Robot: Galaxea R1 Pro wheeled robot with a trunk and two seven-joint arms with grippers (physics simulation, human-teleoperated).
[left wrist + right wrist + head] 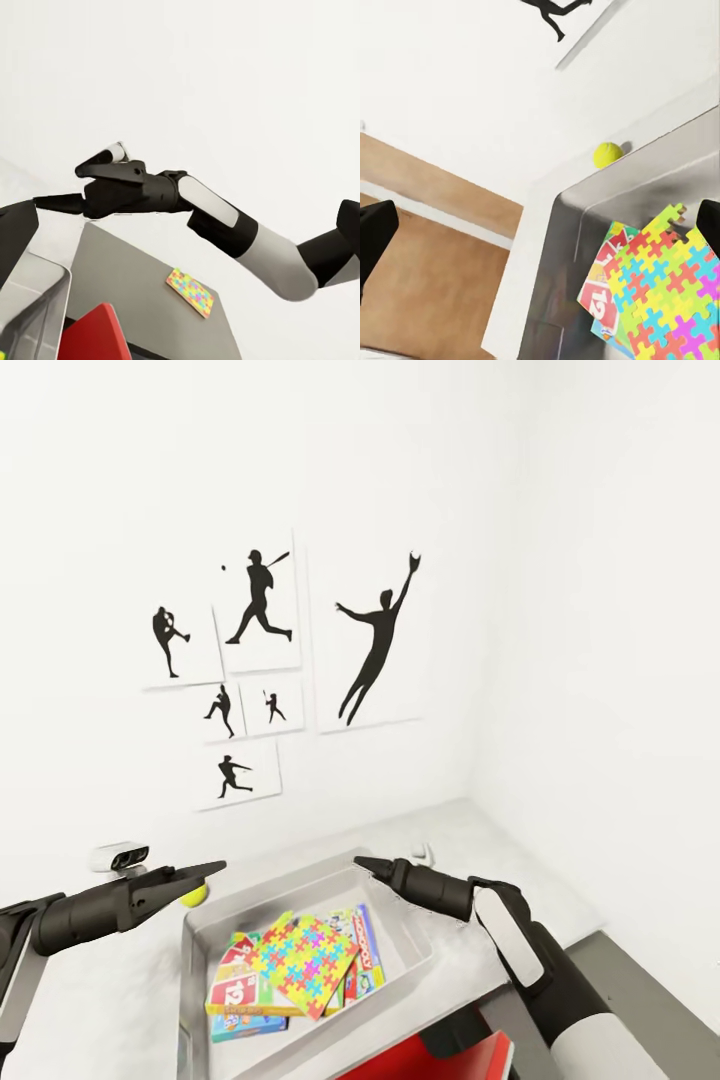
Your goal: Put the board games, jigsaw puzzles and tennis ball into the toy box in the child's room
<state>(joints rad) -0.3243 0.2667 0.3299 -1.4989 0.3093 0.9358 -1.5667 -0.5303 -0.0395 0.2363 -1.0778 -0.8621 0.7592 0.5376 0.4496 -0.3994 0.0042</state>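
Hovering over the toy box (400,950) now, both arms are up above the table (120,1000). The board games (240,990) lie stacked inside the bin, with one jigsaw puzzle (305,960) resting tilted on top of them. The tennis ball (194,896) sits on the table top just outside the box's far rim, right at the tip of the left gripper (205,873). In the head view that gripper's fingers seem to come together to a point, but the jaws are wide open with nothing between them; the ball is beside them, not in them. The right gripper (365,863) is also wide open over the box's far edge, empty. From the left wrist camera a second jigsaw puzzle (190,292) lies flat on the grey surface, well apart from the box.

The risks, as I judge them. The ball is round and free on a smooth top: a fingertip nudging it could send it rolling along the wall or off the table edge. The jaws are already spread for coming down on it. The loose puzzle is thin and flat, hard to get fingers under, and a pinch could slide it away. The puzzle already in the bin sits tilted, so anything dropped carelessly could knock it askew.
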